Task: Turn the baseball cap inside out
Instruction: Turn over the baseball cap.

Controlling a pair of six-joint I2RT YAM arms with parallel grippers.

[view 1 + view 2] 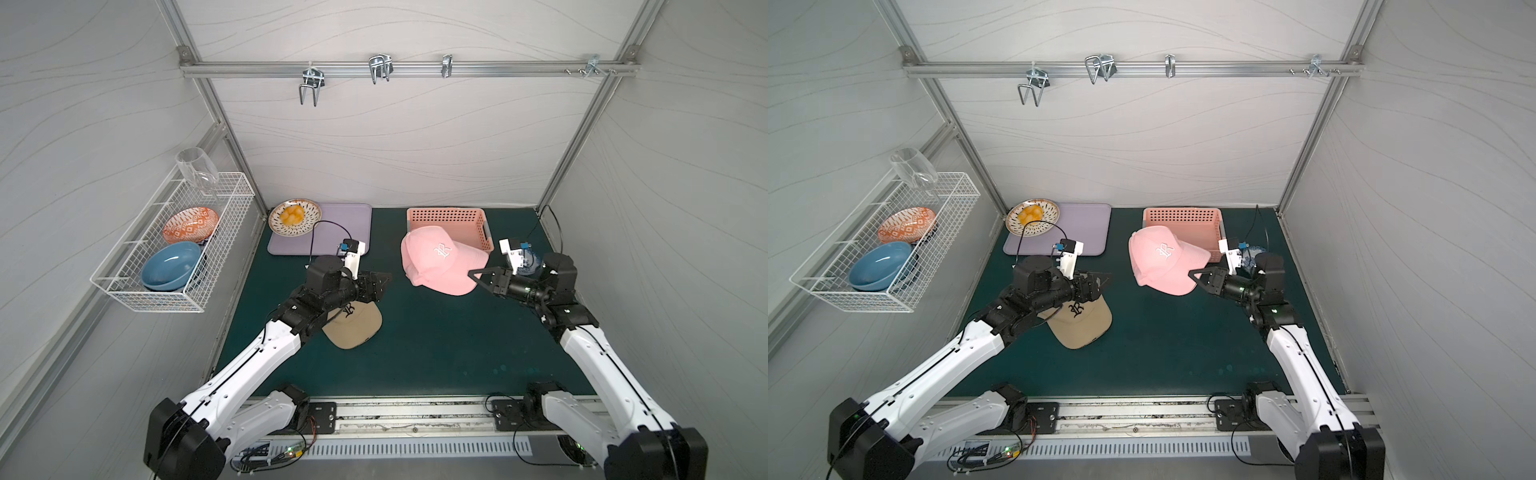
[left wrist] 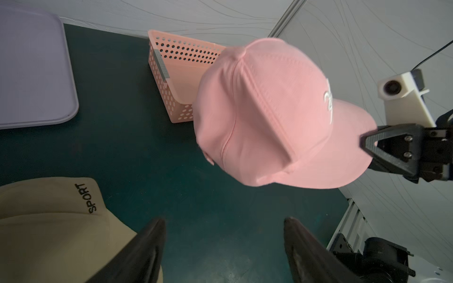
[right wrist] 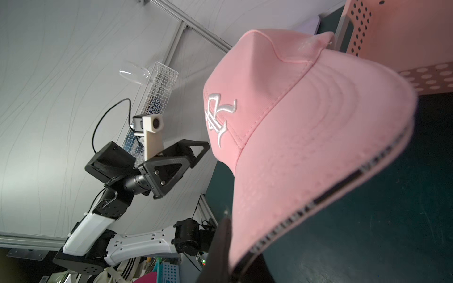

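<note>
A pink baseball cap with a white embroidered logo hangs tilted above the green mat, in front of the pink basket, logo side outward. My right gripper is shut on the edge of its brim. In the left wrist view the pink cap shows its rounded crown, with the right gripper at the brim. My left gripper stands open and empty to the cap's left, apart from it. Under the left arm a tan cap lies on the mat.
A pink perforated basket stands at the back right. A purple mat with a patterned plate of yellow food lies at the back left. A white wire rack on the left wall holds bowls and a glass.
</note>
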